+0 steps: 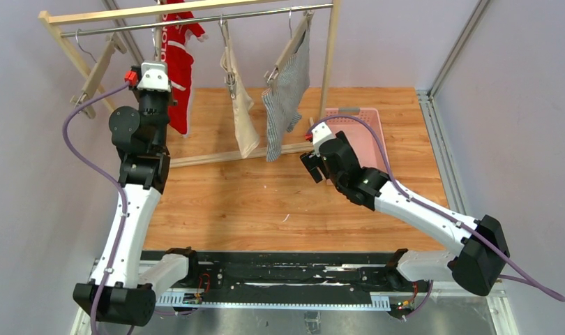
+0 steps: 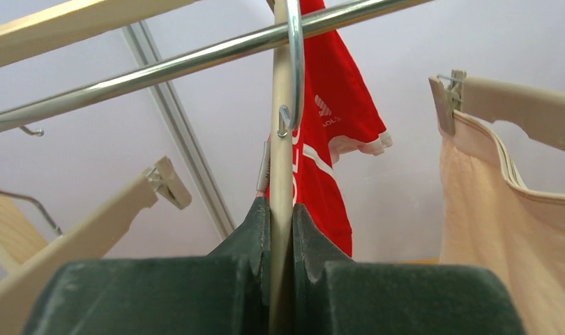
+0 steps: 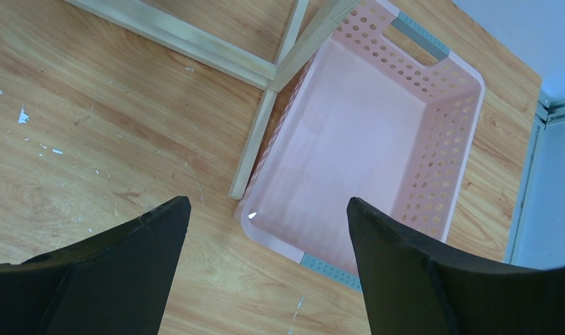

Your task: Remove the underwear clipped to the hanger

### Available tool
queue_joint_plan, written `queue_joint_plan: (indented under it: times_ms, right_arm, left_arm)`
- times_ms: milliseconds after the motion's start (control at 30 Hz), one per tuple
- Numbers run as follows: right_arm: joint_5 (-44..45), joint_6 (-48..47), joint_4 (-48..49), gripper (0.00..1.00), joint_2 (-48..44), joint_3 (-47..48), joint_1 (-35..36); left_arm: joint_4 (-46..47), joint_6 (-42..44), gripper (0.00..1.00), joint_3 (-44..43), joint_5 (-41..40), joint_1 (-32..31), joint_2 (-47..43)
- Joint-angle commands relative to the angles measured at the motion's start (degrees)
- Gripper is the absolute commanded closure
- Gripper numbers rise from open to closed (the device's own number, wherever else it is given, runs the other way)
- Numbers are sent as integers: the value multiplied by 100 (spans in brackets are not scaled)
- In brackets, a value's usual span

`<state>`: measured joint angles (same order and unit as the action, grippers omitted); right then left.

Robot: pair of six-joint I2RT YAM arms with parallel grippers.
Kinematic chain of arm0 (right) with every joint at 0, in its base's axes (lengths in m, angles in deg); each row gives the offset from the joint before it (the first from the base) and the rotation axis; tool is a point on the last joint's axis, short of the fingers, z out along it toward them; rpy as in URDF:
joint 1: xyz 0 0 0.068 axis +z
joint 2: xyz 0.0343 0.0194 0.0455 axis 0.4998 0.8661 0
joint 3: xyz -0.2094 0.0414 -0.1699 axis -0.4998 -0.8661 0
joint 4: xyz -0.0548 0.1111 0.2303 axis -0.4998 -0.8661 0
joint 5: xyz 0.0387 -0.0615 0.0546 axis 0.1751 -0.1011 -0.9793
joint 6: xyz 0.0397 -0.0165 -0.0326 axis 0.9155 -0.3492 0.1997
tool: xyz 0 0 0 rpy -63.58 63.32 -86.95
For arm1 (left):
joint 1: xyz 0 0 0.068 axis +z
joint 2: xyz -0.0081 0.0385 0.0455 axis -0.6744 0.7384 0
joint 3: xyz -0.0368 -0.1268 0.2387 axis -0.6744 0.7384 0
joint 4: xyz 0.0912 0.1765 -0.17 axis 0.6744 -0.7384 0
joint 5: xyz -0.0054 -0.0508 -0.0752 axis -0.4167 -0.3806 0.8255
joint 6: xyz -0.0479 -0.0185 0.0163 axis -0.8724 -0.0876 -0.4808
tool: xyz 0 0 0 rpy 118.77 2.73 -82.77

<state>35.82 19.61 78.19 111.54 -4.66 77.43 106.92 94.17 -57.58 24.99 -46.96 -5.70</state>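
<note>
Bench (image 1: 266, 209): wood-grain top, carrying a wooden clothes rack (image 1: 328, 77) with a metal rail (image 1: 196, 21) across its upper part. Left arm (image 1: 137, 209): white and black, raised to the rail's left half. Right arm (image 1: 419, 216): stretched low over the bench's right side, beside the basket. Basket (image 3: 468, 125): pink, perforated walls, grey handles, standing on the bench at the foot of the rack's right post, nothing inside it in the right wrist view. Red boxer shorts (image 2: 328, 139): white lettering and trim, hanging from a wooden hanger (image 2: 282, 174) hooked over the rail, seen edge-on. Striped boxer shorts (image 1: 288, 98): grey and white, clipped to the rightmost hanger, hanging slantwise (one end lower). Cream boxer shorts (image 1: 241, 105): plain, clipped to the middle hanger, between the red and the striped pairs. Bare hanger (image 1: 98, 70): wooden with clips, at the rail's left end, nothing on it. Left hand (image 2: 282, 279): closed tight on the red pair's wooden hanger, a finger pressed to each side. Right hand (image 3: 266, 230): fingers spread wide, gripping nothing, poised above the basket's near corner.
</note>
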Motion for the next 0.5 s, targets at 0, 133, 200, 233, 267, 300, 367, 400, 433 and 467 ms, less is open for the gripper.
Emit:
queue_joint_plan:
  times_ms: [0,133,200,233,267,300,367,400,433,467]
  right_arm:
    - [-73,17,82,15,-132,69,-54]
    - [-75,63,35,15,-280,101,-57]
    - [-72,40,12,15,-353,135,-58]
    - [-71,23,-8,15,-381,155,-57]
    - [-171,-2,-38,15,-400,200,-59]
    - [-272,-29,-79,15,-410,262,-62]
    - [-335,-41,-198,15,-424,428,-59]
    - [-384,-36,-259,15,-437,516,-55]
    - [-437,-38,-321,15,-461,600,-56]
    - [-461,-33,-368,15,-474,690,-58]
  left_arm:
    - [-1145,93,100,-438,138,60,-218]
    - [-3024,-147,100,-999,343,60,-251]
    - [-3618,-309,100,-1077,436,60,-390]
    - [-3856,-438,100,-1067,444,60,-471]
    - [-4092,-593,100,-1082,495,60,-564]
    - [-4372,-745,100,-1124,606,60,-640]
    - [-4896,-1089,100,-1205,909,60,-776]
    - [-5158,-1247,100,-1234,1153,60,-823]
    - [-5378,-1336,100,-1233,1374,60,-875]
    - [-5609,-1402,100,-1226,1556,60,-909]
